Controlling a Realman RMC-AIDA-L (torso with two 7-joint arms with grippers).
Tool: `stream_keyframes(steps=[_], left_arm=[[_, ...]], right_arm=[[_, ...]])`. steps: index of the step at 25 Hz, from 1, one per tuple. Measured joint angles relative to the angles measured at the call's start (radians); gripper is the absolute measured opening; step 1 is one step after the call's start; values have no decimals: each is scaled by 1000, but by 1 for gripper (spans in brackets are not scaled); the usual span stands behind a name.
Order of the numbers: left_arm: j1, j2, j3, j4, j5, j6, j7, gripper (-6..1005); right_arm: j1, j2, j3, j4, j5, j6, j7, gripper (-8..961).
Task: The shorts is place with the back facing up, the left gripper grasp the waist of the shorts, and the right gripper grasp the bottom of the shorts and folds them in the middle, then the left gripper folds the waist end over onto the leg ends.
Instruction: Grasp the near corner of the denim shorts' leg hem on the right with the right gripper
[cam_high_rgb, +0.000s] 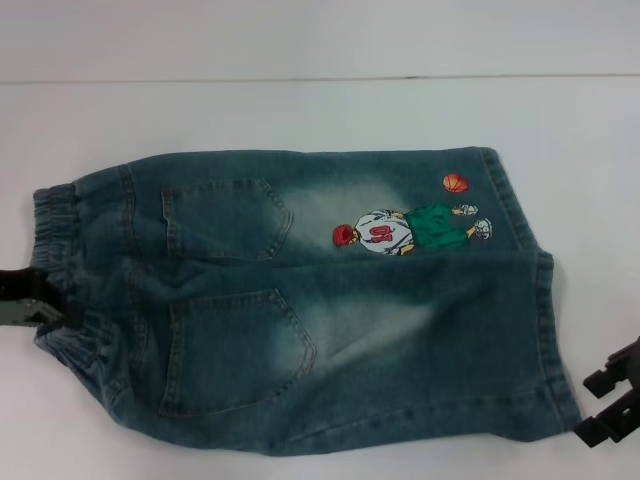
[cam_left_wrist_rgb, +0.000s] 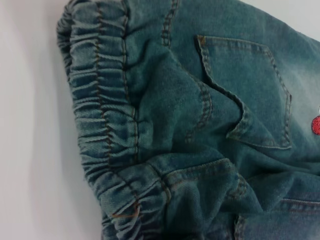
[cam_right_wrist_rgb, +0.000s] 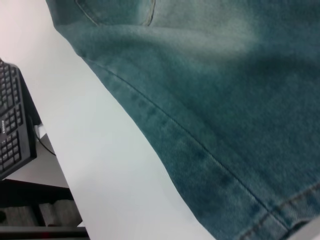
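Blue denim shorts (cam_high_rgb: 330, 300) lie flat on the white table, back up, with two pockets and a basketball-player patch (cam_high_rgb: 400, 230) showing. The elastic waist (cam_high_rgb: 55, 215) points left and the leg ends (cam_high_rgb: 545, 300) point right. My left gripper (cam_high_rgb: 45, 305) sits on the near part of the waist, shut on puckered waistband cloth (cam_left_wrist_rgb: 100, 115). My right gripper (cam_high_rgb: 600, 400) stands open just beside the near leg's bottom corner, with nothing between its fingers. The side seam and bottom hem (cam_right_wrist_rgb: 295, 210) show in the right wrist view.
The white table (cam_high_rgb: 300, 110) extends behind and around the shorts. Beyond the table's near edge, a black keyboard (cam_right_wrist_rgb: 12, 125) and dark shelving sit lower down in the right wrist view.
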Motion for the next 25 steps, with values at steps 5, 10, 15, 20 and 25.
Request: stream_keyframes(steps=[5,10,15,20,25], left_arm=[[1,0,0,-1,0,-3,2,49],[2,1,-2,-1,0,-6,2,51],[-4,1,-3,-1,0,-7,3,54],[-8,1,-3,0,-2,-7,3,56],[-11,2,1,-1,-21,-7,3,59]], right_arm=[[15,3,-29,30,-1,12,-1,914],[15,4,-46,32,-1,26,11,911],[15,4,-47,33,-1,29,12,909],[18,6,-51,36,-4,44,26,908],[26,16,-51,45,-5,60,23,909]])
